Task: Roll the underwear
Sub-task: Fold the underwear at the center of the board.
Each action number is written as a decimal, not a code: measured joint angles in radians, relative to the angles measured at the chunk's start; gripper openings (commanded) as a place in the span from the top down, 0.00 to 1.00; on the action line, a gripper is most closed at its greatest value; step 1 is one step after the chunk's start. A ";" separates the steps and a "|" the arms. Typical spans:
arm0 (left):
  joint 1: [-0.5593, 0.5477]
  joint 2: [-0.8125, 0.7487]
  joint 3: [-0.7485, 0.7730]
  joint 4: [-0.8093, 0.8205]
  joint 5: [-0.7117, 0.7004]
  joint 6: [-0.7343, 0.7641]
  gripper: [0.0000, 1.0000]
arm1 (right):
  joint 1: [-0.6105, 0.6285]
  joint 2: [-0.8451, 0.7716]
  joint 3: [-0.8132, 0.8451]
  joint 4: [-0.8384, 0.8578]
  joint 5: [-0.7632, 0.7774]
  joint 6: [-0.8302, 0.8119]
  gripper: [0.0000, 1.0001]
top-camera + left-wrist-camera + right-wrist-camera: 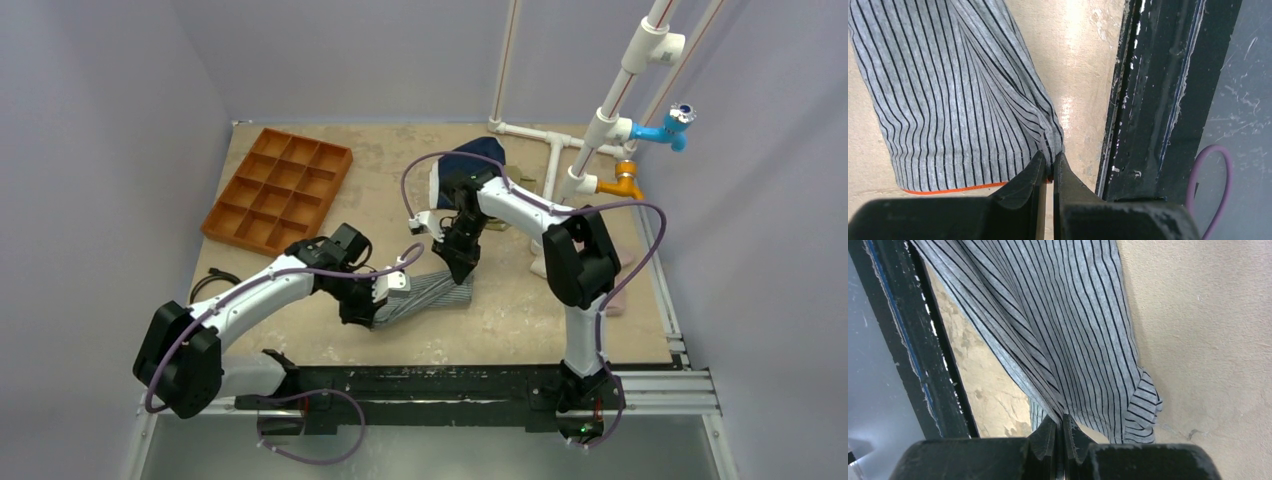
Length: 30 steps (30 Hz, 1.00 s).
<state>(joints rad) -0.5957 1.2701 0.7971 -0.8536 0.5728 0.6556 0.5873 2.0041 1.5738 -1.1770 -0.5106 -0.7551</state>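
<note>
The grey-and-white striped underwear (425, 295) is stretched between both grippers near the table's front middle. My left gripper (372, 316) is shut on its lower left corner; the left wrist view shows the cloth (958, 95) with an orange hem pinched at the fingertips (1049, 162). My right gripper (463, 268) is shut on its upper right edge; the right wrist view shows the striped cloth (1073, 325) hanging taut from the closed fingertips (1062, 421), lifted a little off the table.
An orange divided tray (280, 187) sits at the back left. A navy garment (470, 160) lies behind the right arm. White pipes with blue (672, 128) and orange (622, 184) valves stand at the right. The black front rail (450, 385) runs just below the cloth.
</note>
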 measured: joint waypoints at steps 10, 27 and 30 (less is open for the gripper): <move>-0.011 0.020 0.000 0.048 -0.068 -0.062 0.93 | 0.000 -0.056 -0.129 0.038 -0.038 0.006 1.00; -0.204 0.000 -0.094 0.146 -0.304 -0.094 0.23 | -0.002 -0.132 -0.197 0.102 -0.069 0.076 1.00; -0.204 -0.052 -0.136 0.169 -0.323 -0.085 0.22 | -0.003 -0.132 -0.198 0.102 -0.079 0.082 1.00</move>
<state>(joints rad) -0.8001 1.2179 0.6613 -0.6846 0.2497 0.5705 0.5842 1.8717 1.3754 -1.0752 -0.5896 -0.6731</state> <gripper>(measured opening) 0.773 0.023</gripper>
